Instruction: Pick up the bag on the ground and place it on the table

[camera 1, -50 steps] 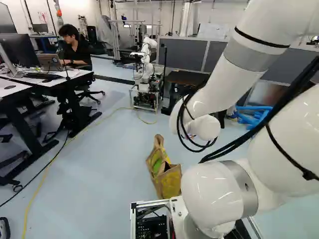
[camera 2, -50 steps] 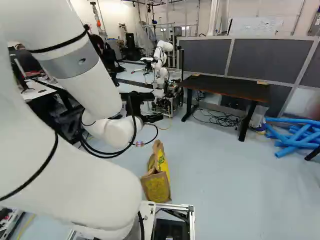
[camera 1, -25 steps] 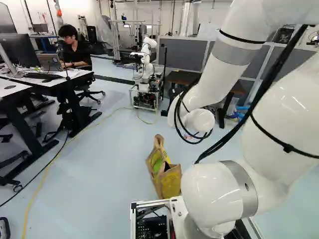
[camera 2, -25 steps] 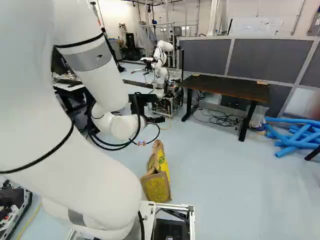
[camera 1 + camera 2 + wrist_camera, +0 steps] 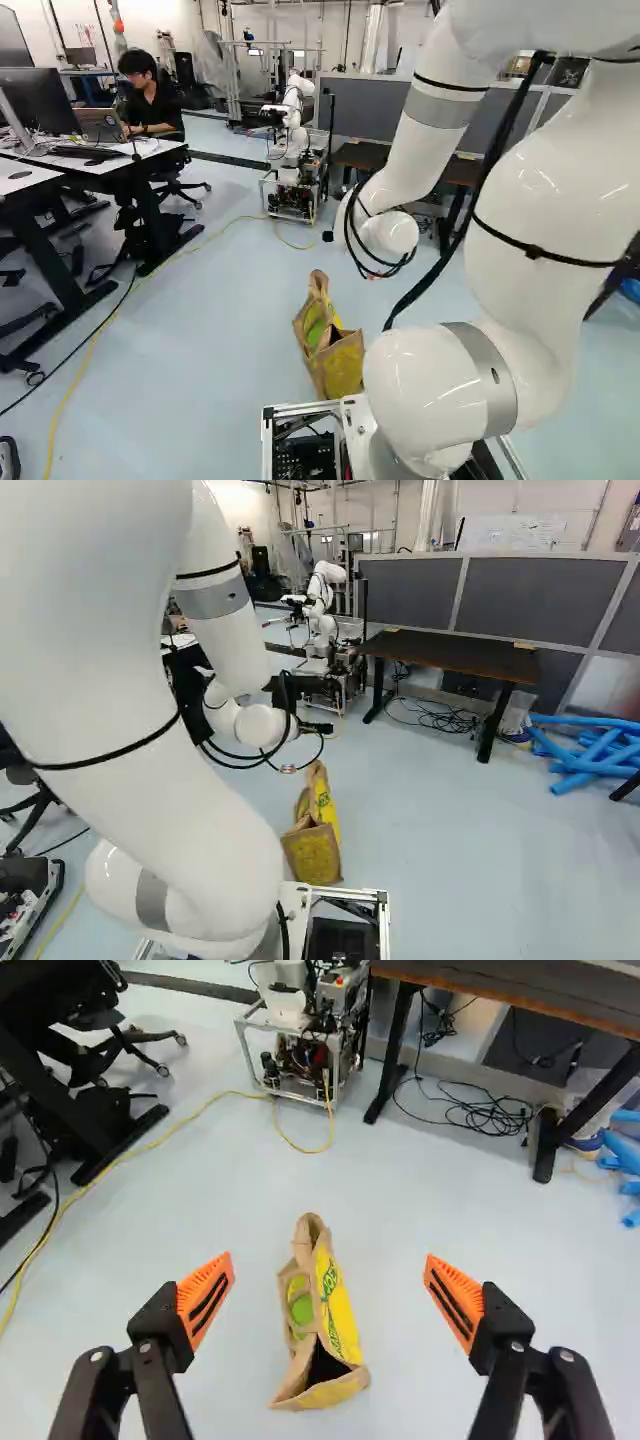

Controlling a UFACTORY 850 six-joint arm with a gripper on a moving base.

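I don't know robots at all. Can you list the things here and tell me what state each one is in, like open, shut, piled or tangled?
Gripper: open, holding nothing.
Bag: on the floor, mouth open, not gripped.
Table: standing on its legs, beside the partitions.
Black cables: tangled on the floor.
Yellow cable: lying loose on the floor.
Blue tubes: piled up.
Laptop: open.

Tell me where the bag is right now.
The bag stands on the floor, just ahead of the robot's base frame in the right base view.
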